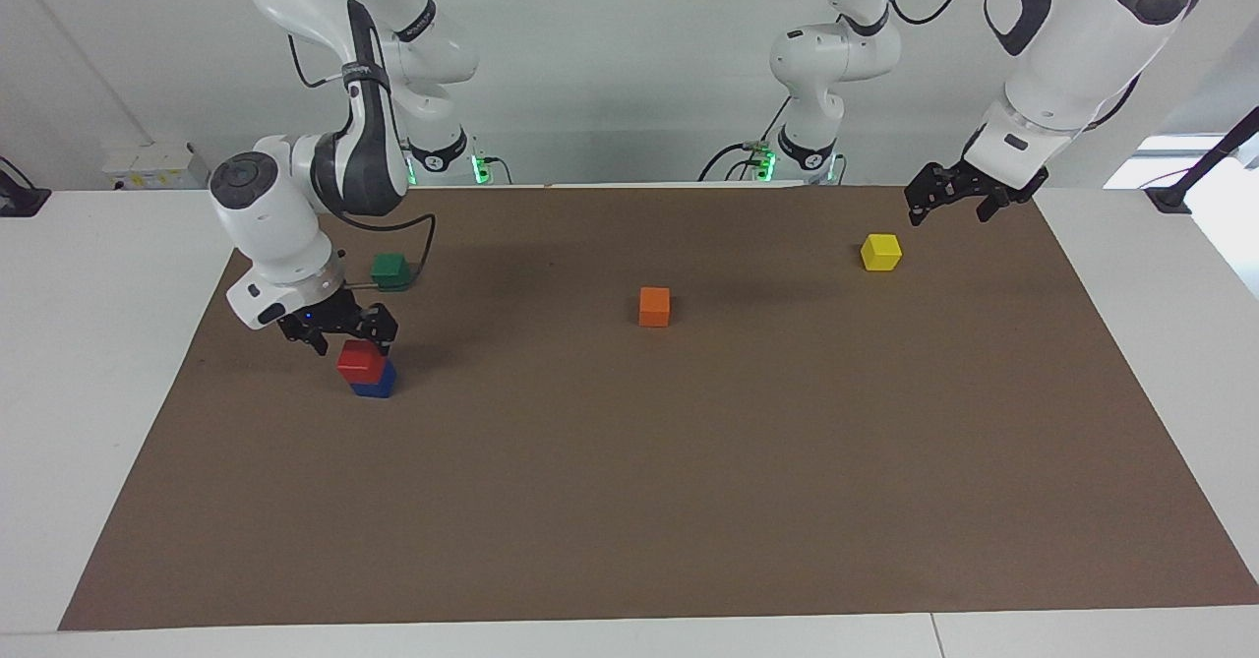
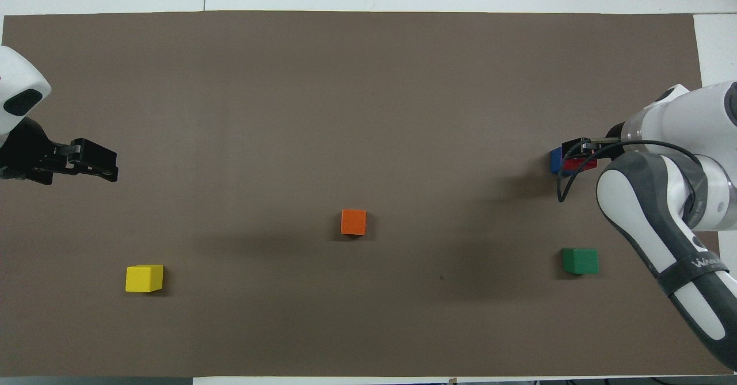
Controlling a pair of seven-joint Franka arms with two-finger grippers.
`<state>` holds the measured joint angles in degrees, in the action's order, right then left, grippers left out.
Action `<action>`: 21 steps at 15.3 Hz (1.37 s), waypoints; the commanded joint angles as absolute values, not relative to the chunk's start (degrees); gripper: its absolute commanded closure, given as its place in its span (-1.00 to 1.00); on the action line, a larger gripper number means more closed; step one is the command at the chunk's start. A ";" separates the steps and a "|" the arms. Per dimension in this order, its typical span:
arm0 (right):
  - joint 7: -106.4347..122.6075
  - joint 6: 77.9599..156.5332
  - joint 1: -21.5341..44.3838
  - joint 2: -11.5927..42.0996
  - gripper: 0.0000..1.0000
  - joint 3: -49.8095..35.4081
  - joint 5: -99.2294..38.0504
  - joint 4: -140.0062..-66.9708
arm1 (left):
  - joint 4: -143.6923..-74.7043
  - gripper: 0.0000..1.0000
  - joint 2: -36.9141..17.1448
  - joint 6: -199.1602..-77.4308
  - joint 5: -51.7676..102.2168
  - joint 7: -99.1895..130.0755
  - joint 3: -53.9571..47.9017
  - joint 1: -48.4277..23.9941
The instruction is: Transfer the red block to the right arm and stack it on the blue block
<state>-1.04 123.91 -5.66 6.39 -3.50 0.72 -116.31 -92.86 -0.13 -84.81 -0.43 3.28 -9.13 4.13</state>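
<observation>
- Brown, matte paper mat (image 1: 629, 501) covers most of the white table (image 1: 89, 363) in the facing view, flat and smooth with straight cut edges.
- On it, the red block (image 1: 359, 361), a small hard-edged cube, sits on top of the blue block (image 1: 376, 384), a cube of the same size; the red one is turned slightly, so a blue corner shows beneath it.
- The right gripper (image 1: 339, 339), black, hangs just above the red block with its 2 fingers spread and nothing between them.
- The right arm (image 1: 270, 225) is glossy white with rounded joints and a dark grey band.
- A green cube (image 1: 390, 269) lies nearer to the robots than the stack, with a thin black cable curving beside it.
- An orange cube (image 1: 654, 306) sits near the mat's middle, and a yellow cube (image 1: 880, 251) toward the left arm's end.
- The left gripper (image 1: 946, 201) waits in the air over the mat's edge, close to the yellow cube, its fingers spread and empty.

- From overhead, the mat (image 2: 368, 86) reads as 1 even brown rectangle.
- The red block (image 2: 578, 164) and blue block (image 2: 555, 160) show as narrow slivers under the right gripper (image 2: 576, 152), which covers most of them.
- The left gripper (image 2: 95, 163), blocky and black, is over the mat at its own end, well apart from the stack.
- The yellow cube (image 2: 144, 278), orange cube (image 2: 353, 222) and green cube (image 2: 580, 260) show plain, flat tops.
</observation>
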 commanded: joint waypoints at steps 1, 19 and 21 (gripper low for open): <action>-1.76 116.04 -5.71 3.44 -1.00 -3.96 0.44 -112.86 | -93.69 -1.00 0.88 -85.34 -1.32 2.99 -8.88 4.04; 1.23 93.60 -6.50 -5.19 -1.00 -3.60 0.09 -99.84 | -93.69 -1.00 0.88 -85.34 -1.32 2.99 -8.88 4.04; 1.06 93.69 -6.59 -5.19 -1.00 -3.60 0.00 -99.84 | -93.69 -1.00 0.88 -85.34 -1.32 2.99 -8.96 4.04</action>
